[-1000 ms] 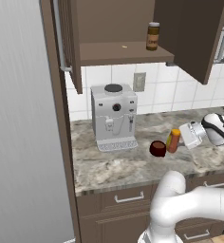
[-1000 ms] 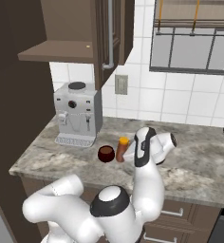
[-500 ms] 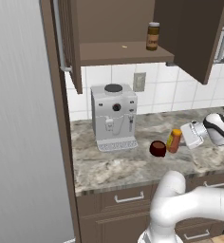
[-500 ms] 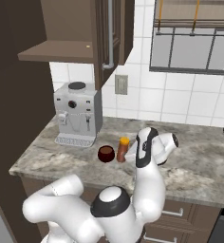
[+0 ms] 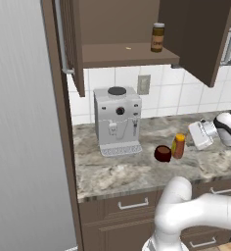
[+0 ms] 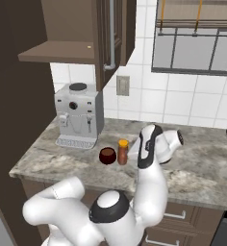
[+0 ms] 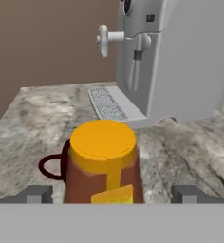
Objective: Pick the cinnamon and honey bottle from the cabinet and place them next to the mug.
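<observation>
**Honey bottle set down by the mug, cinnamon not yet fetched**

I have the gripper (image 7: 112, 194) spread wide, its tips standing clear on either side of the honey bottle (image 7: 104, 163), grasping nothing. The bottle stands upright on the counter (image 5: 122, 174), just beside the mug (image 5: 162, 153). The cinnamon (image 5: 157, 37) sits on the cabinet (image 5: 127, 54) shelf, near its right end, doors open.

My worry: pulling back at an angle could clip the bottle with a fingertip and tip it into the mug, since the tips flank it closely. I judge a straight retreat safest.

For the next reach, the open right cabinet door (image 5: 200, 39) hangs beside the jar and could catch the arm's wrist. The coffee machine (image 5: 117, 120) stands below the shelf, left of the mug, crowding any low approach
</observation>
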### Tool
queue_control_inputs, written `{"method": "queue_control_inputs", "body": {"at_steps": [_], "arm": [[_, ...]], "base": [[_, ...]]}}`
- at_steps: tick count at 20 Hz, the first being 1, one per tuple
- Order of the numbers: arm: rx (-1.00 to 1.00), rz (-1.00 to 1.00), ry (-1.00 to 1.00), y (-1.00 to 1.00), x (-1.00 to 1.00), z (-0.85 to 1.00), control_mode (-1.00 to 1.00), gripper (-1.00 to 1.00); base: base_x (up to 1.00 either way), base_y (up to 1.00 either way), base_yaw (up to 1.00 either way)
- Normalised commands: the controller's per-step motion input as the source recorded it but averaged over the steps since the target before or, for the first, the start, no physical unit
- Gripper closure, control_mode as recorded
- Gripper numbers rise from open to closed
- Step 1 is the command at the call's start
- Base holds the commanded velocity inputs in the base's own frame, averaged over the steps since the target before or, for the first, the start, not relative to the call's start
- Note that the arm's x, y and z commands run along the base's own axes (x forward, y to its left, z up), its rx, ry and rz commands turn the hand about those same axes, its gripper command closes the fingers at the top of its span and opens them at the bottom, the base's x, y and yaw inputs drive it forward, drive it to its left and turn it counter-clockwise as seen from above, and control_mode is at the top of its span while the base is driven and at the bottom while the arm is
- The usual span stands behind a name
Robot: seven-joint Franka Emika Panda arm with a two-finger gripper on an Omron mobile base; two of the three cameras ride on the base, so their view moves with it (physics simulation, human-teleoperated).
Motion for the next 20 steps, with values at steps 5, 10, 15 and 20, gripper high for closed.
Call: {"method": "queue_control_inputs", "body": {"at_steps": [5, 10, 15, 20], "arm": [[0.00, 0.00, -0.12, 0.00, -0.17, 0.41, -1.00, -1.00], [0.00, 0.00, -0.11, -0.02, -0.21, 0.37, -1.00, -1.00], [0.00, -0.08, -0.07, 0.02, -0.25, 0.23, -1.00, -1.00], [0.00, -0.25, -0.01, 0.13, -0.46, 0.40, -1.00, -1.00]], "base": [[0.00, 0.00, 0.00], [0.00, 0.00, 0.00], [0.00, 0.00, 0.00], [0.00, 0.00, 0.00]]}}
